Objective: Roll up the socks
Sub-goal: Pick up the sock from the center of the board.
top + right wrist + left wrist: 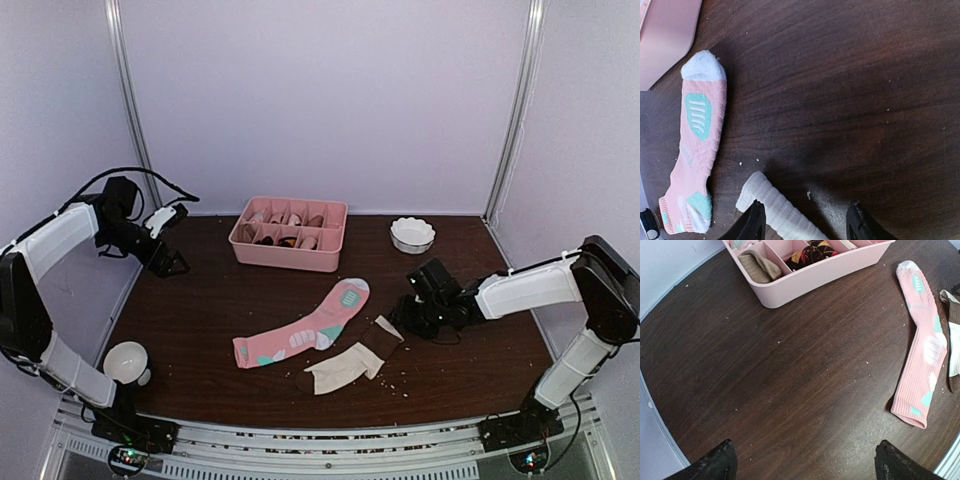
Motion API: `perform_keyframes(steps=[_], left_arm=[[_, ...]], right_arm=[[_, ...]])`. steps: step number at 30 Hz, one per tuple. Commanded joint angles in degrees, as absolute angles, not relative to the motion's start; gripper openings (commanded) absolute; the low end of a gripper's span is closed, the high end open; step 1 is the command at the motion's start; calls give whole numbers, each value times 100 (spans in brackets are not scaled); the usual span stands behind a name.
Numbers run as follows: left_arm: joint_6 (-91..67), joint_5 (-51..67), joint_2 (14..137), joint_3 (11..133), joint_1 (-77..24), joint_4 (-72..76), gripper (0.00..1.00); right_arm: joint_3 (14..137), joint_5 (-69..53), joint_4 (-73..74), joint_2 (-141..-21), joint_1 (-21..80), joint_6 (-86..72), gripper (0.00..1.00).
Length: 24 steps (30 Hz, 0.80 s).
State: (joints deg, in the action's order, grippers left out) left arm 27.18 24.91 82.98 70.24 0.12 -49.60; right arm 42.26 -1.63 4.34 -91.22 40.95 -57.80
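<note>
My right gripper [807,226] is half open, holding nothing. The cream sock [775,207] is soft and floppy; I'd pinch its right end.

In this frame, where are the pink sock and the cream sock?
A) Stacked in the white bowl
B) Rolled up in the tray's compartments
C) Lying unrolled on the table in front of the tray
C: the pink sock and the cream sock lie stretched out beside each other on the dark table, nearer the arms than the tray.
</note>
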Motion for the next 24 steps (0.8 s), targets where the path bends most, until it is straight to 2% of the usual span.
perform_keyframes(steps=[1,4,7,11,17,20,24], left_arm=[[2858,2515,8083,6909,-71,-4948,98],[2858,2527,8045,6887,-90,-4948,98],[2862,2563,8026,6865,-103,-4978,98],[2885,2565,7993,6806,-114,-5001,98],[2861,2548,8011,6800,-116,-5001,98],[2812,2557,8014,6820,-122,-5001,98],[2832,2517,7926,6765,-117,-5001,98]], right_arm=[[4349,-67,790,-9185,4306,-6216,58],[4342,98,1057,-9111,4426,-6297,66],[4199,166,1183,-9036,4540,-6451,70],[4026,80,1035,-9048,4757,-6769,69],[3989,390,847,-8956,4978,-7206,62],[4045,523,630,-8940,4864,-7115,53],[4230,586,560,-9033,4609,-6855,28]])
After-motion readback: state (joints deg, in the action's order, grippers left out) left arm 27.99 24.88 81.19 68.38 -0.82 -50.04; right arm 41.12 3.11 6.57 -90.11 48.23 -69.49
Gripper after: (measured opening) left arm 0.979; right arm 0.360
